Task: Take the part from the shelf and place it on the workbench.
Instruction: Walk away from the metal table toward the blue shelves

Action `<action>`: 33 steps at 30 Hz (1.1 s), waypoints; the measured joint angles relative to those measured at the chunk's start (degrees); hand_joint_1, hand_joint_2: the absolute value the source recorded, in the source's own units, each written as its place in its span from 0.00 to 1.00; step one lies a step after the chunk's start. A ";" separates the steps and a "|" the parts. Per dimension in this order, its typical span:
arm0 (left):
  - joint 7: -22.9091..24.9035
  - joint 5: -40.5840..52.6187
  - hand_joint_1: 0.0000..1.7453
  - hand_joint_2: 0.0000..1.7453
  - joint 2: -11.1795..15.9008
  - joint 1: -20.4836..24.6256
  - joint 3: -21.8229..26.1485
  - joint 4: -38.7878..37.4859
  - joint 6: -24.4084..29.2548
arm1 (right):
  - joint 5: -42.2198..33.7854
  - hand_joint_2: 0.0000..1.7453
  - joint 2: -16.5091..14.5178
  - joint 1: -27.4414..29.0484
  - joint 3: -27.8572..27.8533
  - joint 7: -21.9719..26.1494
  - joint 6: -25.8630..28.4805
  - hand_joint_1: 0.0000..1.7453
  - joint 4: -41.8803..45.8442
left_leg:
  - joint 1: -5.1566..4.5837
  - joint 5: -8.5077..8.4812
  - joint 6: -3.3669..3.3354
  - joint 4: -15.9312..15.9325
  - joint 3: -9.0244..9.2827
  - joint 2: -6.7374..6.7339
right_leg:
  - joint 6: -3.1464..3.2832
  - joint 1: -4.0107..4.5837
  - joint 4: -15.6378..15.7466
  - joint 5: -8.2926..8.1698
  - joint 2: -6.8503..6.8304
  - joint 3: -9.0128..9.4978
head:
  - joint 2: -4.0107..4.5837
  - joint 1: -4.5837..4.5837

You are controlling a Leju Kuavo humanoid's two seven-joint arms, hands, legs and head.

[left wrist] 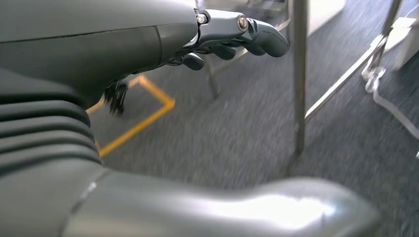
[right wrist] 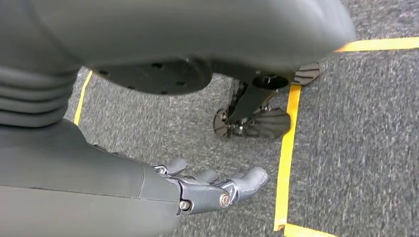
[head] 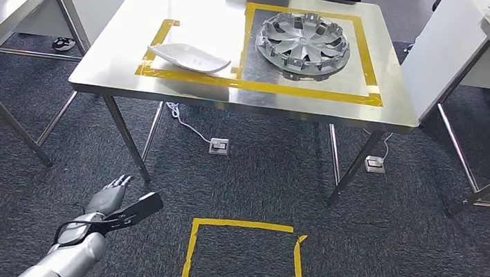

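A steel tabletop (head: pixel 185 86) marked with yellow tape (head: pixel 303 91) is standing on grey carpet (head: pixel 258 182), with more steel tables at either side. The white part (head: pixel 189 57) is lying in the smaller taped area; a grey wheel cover (head: pixel 304 44) is sitting in the larger one, well apart from it. The left robot hand (head: pixel 110 193) is hanging low over the carpet, fingers (left wrist: pixel 262 39) loosely apart and holding nothing. The right robot hand (right wrist: pixel 212 190) is hanging beside yellow floor tape (right wrist: pixel 286 148), likewise slack and empty. The left wrist view is blurring the table legs.
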State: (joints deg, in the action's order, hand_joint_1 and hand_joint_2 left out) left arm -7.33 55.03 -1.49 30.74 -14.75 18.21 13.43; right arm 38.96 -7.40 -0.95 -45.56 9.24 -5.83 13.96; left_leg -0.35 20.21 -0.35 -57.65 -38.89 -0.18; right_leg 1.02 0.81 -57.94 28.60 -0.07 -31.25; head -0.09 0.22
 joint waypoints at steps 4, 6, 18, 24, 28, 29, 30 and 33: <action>0.69 -5.38 0.00 0.00 0.10 -3.94 1.28 0.37 -1.28 | -3.81 0.00 0.67 0.90 4.33 -0.90 0.55 0.00 0.77 | 0.00 0.01 -0.02 0.00 0.00 0.00 | 0.00 0.00 0.00 0.00 0.00 0.00 | 0.00 0.00; 1.04 -8.03 0.00 0.00 0.15 -5.88 1.92 0.58 -1.92 | -5.64 0.00 1.00 1.35 6.43 -1.31 0.83 0.00 1.13 | -0.01 0.02 -0.03 0.00 -0.01 0.00 | -0.01 -0.01 0.00 0.01 -0.01 0.00 | 0.00 0.00; 2.97 -22.82 0.00 0.00 0.50 -16.28 5.47 1.70 -5.52 | -16.19 0.00 2.86 3.79 18.16 -3.81 2.40 0.00 3.26 | -0.02 0.07 -0.07 0.00 -0.03 0.00 | -0.04 0.00 0.01 0.04 -0.03 -0.02 | 0.00 -0.02; 4.10 -31.23 0.00 0.00 0.72 -22.51 7.37 2.33 -7.51 | -22.13 0.00 3.90 5.25 24.87 -5.18 3.31 0.00 4.41 | -0.03 0.10 -0.09 -0.01 -0.07 0.02 | -0.08 -0.02 0.01 0.09 -0.04 -0.03 | 0.00 -0.01; 4.84 -36.64 0.00 0.00 0.85 -26.46 8.61 2.74 -8.79 | -25.95 0.00 4.56 6.17 29.15 -6.07 3.81 0.00 5.18 | -0.03 0.12 -0.11 -0.01 -0.07 0.02 | -0.13 -0.03 0.02 0.14 -0.05 -0.02 | 0.00 0.00; 5.00 -38.05 0.00 0.00 0.90 -27.47 8.94 2.83 -9.11 | -26.94 0.00 4.71 6.40 30.28 -6.27 3.96 0.00 5.37 | -0.03 0.13 -0.12 -0.01 -0.07 0.02 | -0.13 -0.03 0.02 0.15 -0.05 -0.02 | 0.00 -0.01; 5.17 -39.40 0.00 0.00 0.94 -28.45 9.26 2.93 -9.43 | -27.90 0.00 4.87 6.62 31.37 -6.52 4.11 0.00 5.55 | -0.04 0.15 -0.13 -0.01 -0.07 0.02 | -0.13 -0.03 0.02 0.15 -0.05 -0.02 | 0.00 -0.01; 5.70 -43.47 0.00 0.00 1.12 -31.33 10.23 3.27 -10.40 | -30.78 0.00 5.33 7.33 34.65 -7.21 4.54 0.00 6.09 | -0.17 0.43 -0.34 -0.17 -0.12 0.02 | -0.31 -0.16 0.12 0.19 -0.03 0.01 | 0.00 -0.01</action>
State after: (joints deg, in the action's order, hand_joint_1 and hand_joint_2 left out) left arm -1.62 11.56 -0.37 -0.60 -4.52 21.47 3.03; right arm 8.18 -2.07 6.38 -10.91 2.03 -1.29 20.05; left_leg -0.52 20.64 -0.70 -57.82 -39.01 -0.16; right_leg 0.71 0.65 -57.82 28.78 -0.10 -31.24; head -0.09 0.21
